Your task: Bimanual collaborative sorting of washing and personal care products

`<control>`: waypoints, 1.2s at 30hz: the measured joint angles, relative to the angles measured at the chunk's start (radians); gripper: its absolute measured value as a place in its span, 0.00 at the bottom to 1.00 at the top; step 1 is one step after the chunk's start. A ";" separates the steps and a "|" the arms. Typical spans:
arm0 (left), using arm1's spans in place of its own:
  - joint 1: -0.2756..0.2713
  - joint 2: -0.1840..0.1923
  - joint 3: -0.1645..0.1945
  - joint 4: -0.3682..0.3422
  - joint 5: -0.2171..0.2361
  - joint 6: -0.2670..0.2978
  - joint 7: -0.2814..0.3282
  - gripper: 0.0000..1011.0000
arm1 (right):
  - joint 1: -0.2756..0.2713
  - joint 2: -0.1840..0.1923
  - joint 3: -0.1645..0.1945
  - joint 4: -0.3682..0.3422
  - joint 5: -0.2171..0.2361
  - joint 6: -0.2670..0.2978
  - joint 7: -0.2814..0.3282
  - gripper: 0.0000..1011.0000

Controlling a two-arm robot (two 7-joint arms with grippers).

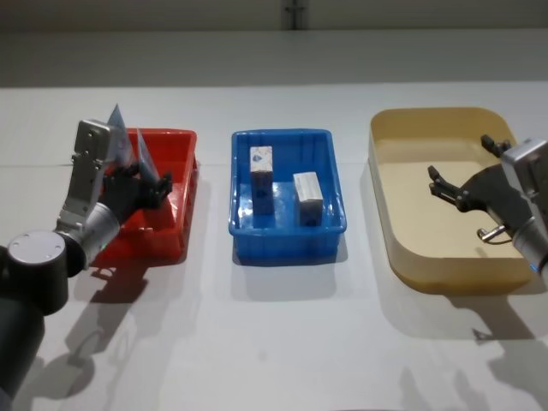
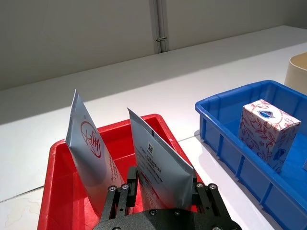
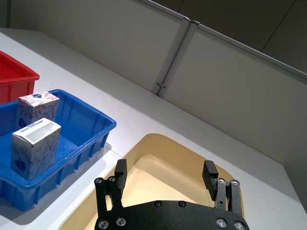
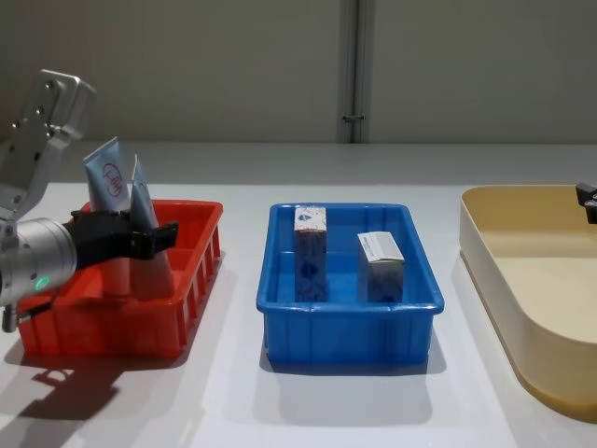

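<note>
Left gripper (image 2: 165, 182) clamped on a pale-blue plastic squeeze tube (image 2: 160, 158), upright inside the red plastic bin (image 2: 55, 201); a second tube with red logo (image 2: 86, 143) stands just beside. Right gripper (image 3: 164, 175): fingers wide apart, empty, over the beige oval tub (image 3: 144, 158). Two white-and-blue cartons (image 1: 261, 175) stand in the blue bin (image 1: 282, 240).

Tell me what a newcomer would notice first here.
Three bins sit in a row: red bin on the robot's left, blue bin holding two cartons in the middle, beige bin on the right. Two pale-blue tubes stand in the red one with the left end effector at them, and the right end effector hangs open over the beige one.
</note>
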 joint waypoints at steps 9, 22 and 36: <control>0.001 0.001 0.000 -0.001 -0.001 0.001 0.000 0.34 | 0.000 0.000 0.000 0.000 0.000 0.000 0.000 0.99; 0.001 0.001 0.000 -0.002 -0.001 0.001 0.000 0.25 | 0.000 0.000 0.000 0.000 0.000 0.000 0.000 0.99; 0.025 0.014 -0.011 -0.048 -0.004 0.000 -0.035 0.25 | 0.000 0.000 0.000 0.000 0.000 0.000 0.000 0.99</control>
